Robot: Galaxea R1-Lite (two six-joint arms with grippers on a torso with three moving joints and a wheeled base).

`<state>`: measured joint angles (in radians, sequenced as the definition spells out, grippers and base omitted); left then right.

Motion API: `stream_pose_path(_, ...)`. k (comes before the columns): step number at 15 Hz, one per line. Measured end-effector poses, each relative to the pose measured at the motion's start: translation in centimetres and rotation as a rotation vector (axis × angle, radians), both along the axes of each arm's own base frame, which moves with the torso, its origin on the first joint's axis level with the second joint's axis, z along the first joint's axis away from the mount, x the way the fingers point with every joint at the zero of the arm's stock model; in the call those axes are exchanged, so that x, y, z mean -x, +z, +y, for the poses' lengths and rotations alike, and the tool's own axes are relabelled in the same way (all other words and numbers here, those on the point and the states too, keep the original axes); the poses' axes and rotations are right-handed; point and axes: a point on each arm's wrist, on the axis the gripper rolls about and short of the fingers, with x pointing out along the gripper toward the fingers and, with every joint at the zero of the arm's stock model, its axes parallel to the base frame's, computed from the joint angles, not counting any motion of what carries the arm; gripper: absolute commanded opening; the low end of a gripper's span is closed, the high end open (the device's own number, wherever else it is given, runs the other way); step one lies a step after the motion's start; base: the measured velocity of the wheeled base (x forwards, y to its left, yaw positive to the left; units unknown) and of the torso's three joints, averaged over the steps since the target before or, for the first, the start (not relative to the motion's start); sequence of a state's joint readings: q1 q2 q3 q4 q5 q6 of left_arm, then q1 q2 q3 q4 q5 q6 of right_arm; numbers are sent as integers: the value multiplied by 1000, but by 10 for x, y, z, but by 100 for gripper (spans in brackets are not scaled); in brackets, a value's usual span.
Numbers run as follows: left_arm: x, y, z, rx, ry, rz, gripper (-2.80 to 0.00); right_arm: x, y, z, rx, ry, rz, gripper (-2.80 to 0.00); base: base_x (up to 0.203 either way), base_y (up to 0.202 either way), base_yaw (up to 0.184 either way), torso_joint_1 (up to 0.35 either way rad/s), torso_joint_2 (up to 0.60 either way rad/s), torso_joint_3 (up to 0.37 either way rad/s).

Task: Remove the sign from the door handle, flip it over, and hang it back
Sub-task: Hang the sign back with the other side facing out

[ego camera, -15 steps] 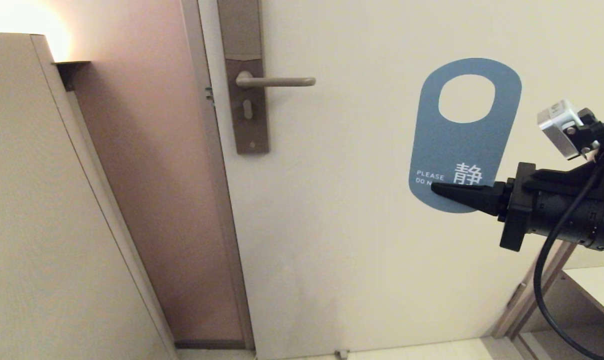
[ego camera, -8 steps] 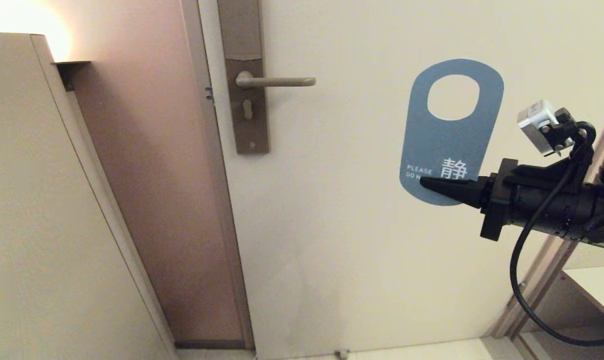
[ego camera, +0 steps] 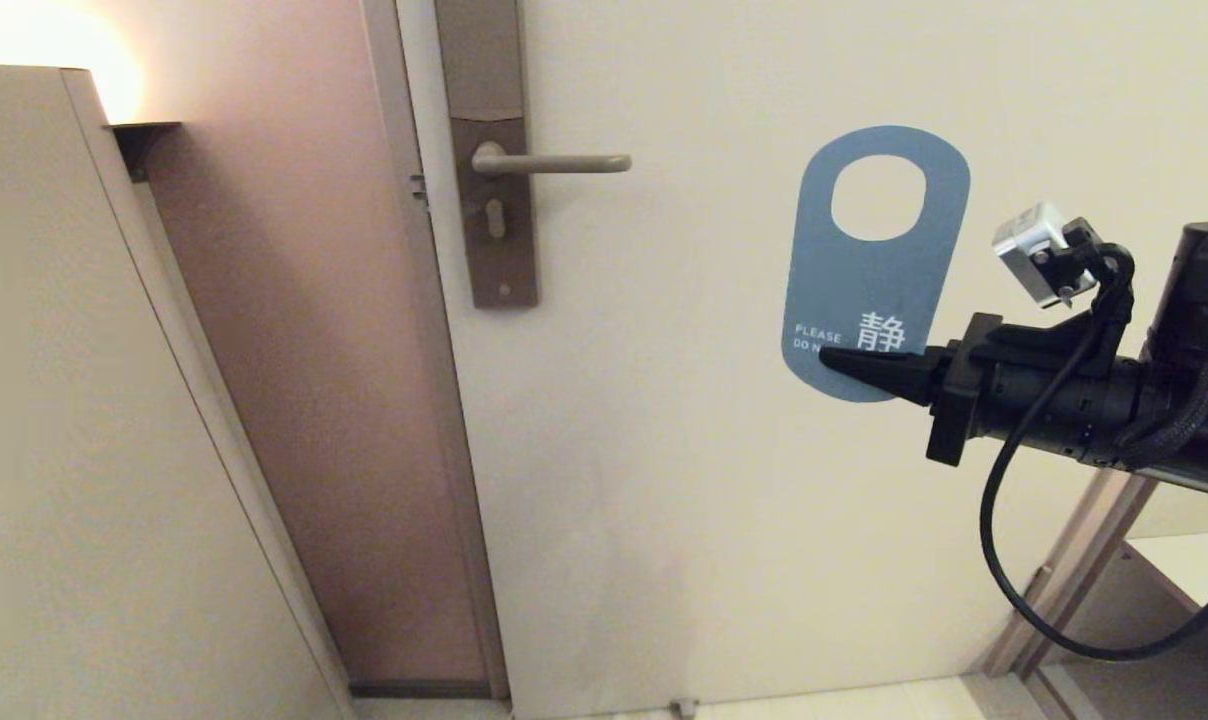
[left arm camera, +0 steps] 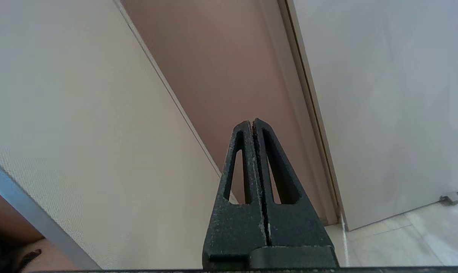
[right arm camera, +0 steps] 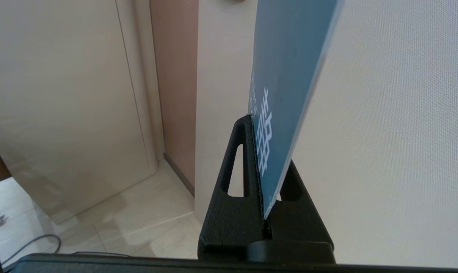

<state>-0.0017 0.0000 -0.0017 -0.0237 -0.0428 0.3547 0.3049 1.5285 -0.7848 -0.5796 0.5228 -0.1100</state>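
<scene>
door (ego camera: 764,500) – right tool (ego camera: 832,361) hides sign (ego camera: 869,270) lettering – "PLEASE DO N…"

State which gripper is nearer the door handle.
Right. The right gripper holds the sign in front of the door, off beyond the free end of the door handle. The left gripper sits low, parked, outside the head view.

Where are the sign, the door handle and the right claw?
sign (ego camera: 894,270), head view, blue face below its hole.
door handle (ego camera: 564,163), head view, middle of lever.
right claw (ego camera: 832,360), head view, fingertips.
</scene>
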Motion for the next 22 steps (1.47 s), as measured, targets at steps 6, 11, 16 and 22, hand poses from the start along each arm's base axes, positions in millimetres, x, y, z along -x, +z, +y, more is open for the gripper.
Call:
stream_pose_path(6, 0, -3, 0, 213, 10, 36, -280, -17, 7, 8, -8, 8, -23, -280, 0, 0, 0, 0, 0, 0)
stream_pose_path(11, 0, -4, 1, 297, 32, 43, -280, -31, 5, 16, -20, 15, -60, -280, 0, 0, 0, 0, 0, 0)
stream_pose_path(16, 0, -4, 1, 303, 32, 43, -280, -46, 4, 33, -25, 50, -66, -280, 0, 0, 0, 0, 0, 0)
stream_pose_path(22, 0, -4, 1, 306, 32, 43, -280, -58, 0, 52, -25, 87, -64, -280, 0, 0, 0, 0, 0, 0)
